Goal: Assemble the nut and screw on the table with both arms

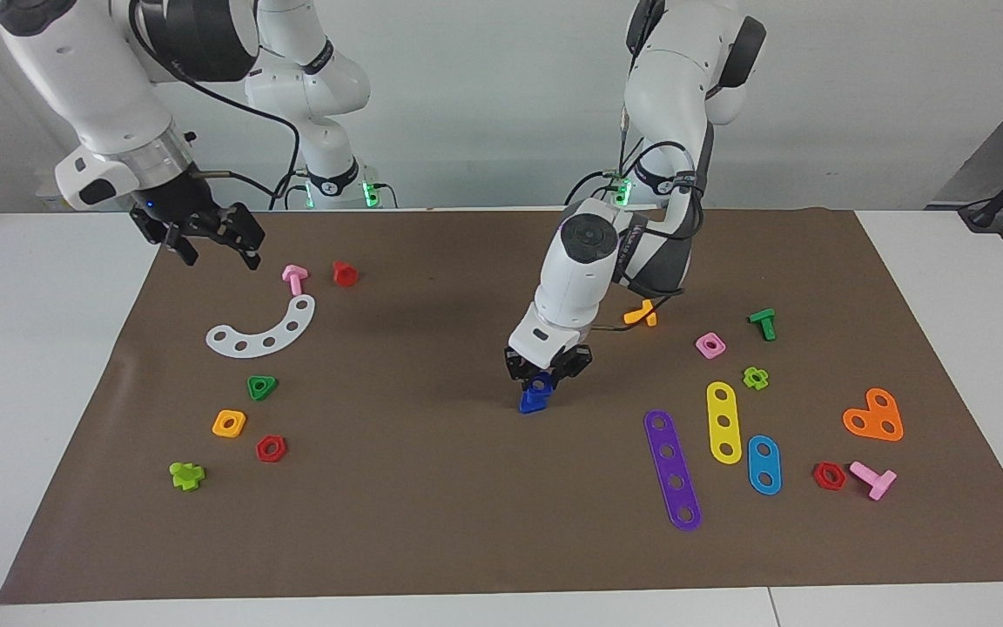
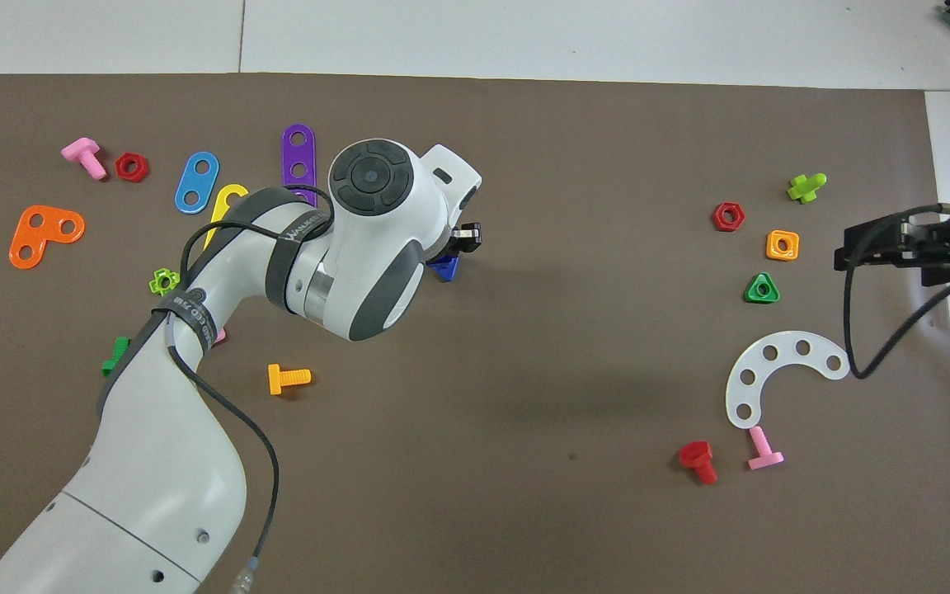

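The dark-blue screw rests with its triangular head on the brown mat near the middle. A dark-blue part with a round hole sits on top of it; I cannot tell if that is the nut. My left gripper is down right over this piece and grips it. In the overhead view the left arm hides all but a blue corner under the left gripper. My right gripper is open and empty, and moves raised over the mat's edge at the right arm's end.
Toward the right arm's end lie a white arc plate, a green triangular nut, an orange square nut, red pieces and a pink screw. Toward the left arm's end lie purple, yellow and blue strips, a pink square nut and an orange screw.
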